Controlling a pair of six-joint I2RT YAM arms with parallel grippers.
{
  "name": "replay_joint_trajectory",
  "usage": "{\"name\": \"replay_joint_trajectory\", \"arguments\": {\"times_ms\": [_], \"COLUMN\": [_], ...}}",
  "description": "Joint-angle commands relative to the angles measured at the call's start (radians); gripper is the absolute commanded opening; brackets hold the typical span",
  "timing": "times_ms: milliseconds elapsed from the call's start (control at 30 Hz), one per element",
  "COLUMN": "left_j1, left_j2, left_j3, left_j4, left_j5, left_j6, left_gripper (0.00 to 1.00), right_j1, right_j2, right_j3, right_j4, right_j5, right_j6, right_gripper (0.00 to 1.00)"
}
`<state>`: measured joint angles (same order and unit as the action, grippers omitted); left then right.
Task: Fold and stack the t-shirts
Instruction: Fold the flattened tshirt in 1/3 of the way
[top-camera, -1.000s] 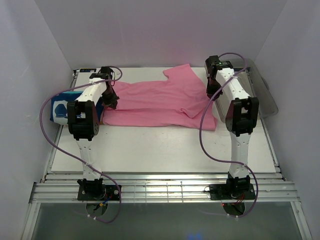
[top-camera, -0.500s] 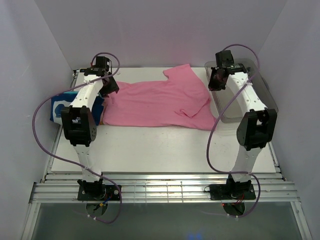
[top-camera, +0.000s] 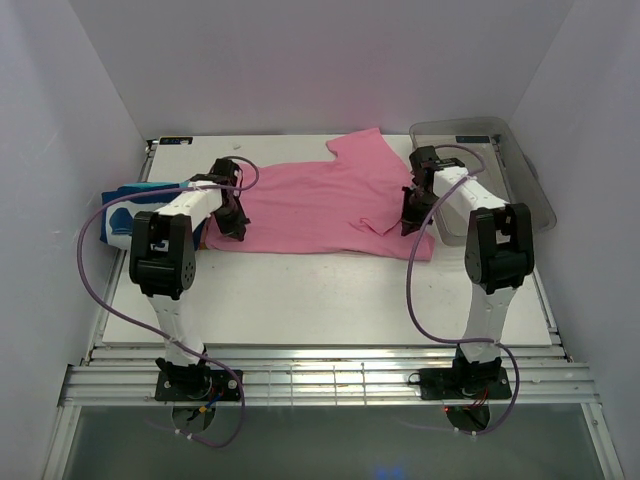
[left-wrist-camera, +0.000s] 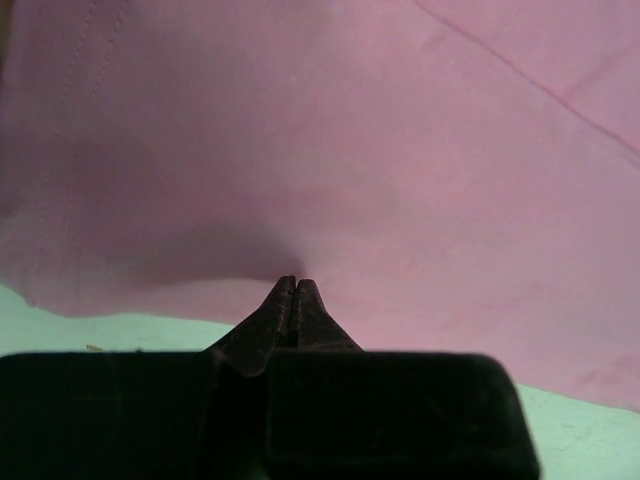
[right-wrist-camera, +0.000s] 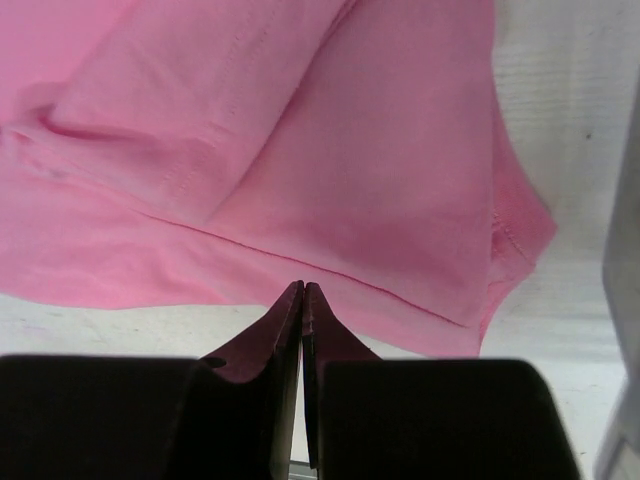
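From the top view I see the pink t-shirt (top-camera: 320, 205) spread flat across the upper middle of the bench (top-camera: 320, 300), one sleeve pointing toward the top of the frame and its lower hem running along the middle of the frame. The left end effector (top-camera: 233, 222) is down at the shirt's left edge, and in the left wrist view (left-wrist-camera: 296, 283) its jaws are pressed fully together with the tips right at the pink cloth, where the fabric darkens into a small shadowed dip. I cannot tell whether any cloth is pinched between them. The right end effector (top-camera: 410, 218) sits at the shirt's right side, near the lower right corner. In the right wrist view (right-wrist-camera: 302, 287) its jaws are also closed tight, the tips meeting just at the hem, and again I cannot tell if cloth is caught. At the left edge of the frame, partly behind the left arm, lies the folded stack (top-camera: 122, 212), blue on top. The clear bin (top-camera: 500, 135) stands in the upper right.
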<state>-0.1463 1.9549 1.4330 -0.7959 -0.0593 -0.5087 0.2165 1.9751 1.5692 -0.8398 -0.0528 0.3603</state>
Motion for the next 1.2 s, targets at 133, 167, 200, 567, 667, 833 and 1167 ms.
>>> {"name": "replay_joint_trajectory", "arguments": {"times_ms": [133, 167, 200, 567, 667, 833, 1167], "left_j1": [-0.003, -0.001, -0.002, -0.003, -0.003, -0.003, -0.003], "left_j2": [0.001, -0.002, -0.005, -0.014, -0.037, -0.099, -0.198], "left_j3": [-0.042, -0.049, -0.062, -0.252, -0.299, -0.391, -0.539], "left_j4": [0.060, 0.061, 0.069, 0.090, 0.089, 0.084, 0.070], "left_j5": [0.013, 0.007, 0.004, -0.066, -0.079, -0.080, -0.079], "left_j6": [0.033, 0.033, 0.036, 0.027, 0.009, -0.019, -0.044], "left_gripper": [0.00, 0.00, 0.00, 0.00, 0.00, 0.00, 0.00], "right_j1": [0.017, 0.017, 0.017, 0.017, 0.017, 0.017, 0.017], "right_j2": [0.048, 0.053, 0.054, 0.061, 0.050, 0.008, -0.111], "right_j3": [-0.038, -0.060, -0.070, -0.193, -0.231, -0.305, -0.462], "right_j4": [-0.061, -0.061, -0.061, -0.056, -0.051, -0.042, -0.035], "right_j5": [0.085, 0.099, 0.122, 0.208, 0.212, 0.222, 0.220], "right_j6": [-0.018, -0.017, -0.018, -0.027, -0.027, -0.026, -0.020], "right_gripper": [0.08, 0.08, 0.08, 0.08, 0.08, 0.08, 0.08]}}
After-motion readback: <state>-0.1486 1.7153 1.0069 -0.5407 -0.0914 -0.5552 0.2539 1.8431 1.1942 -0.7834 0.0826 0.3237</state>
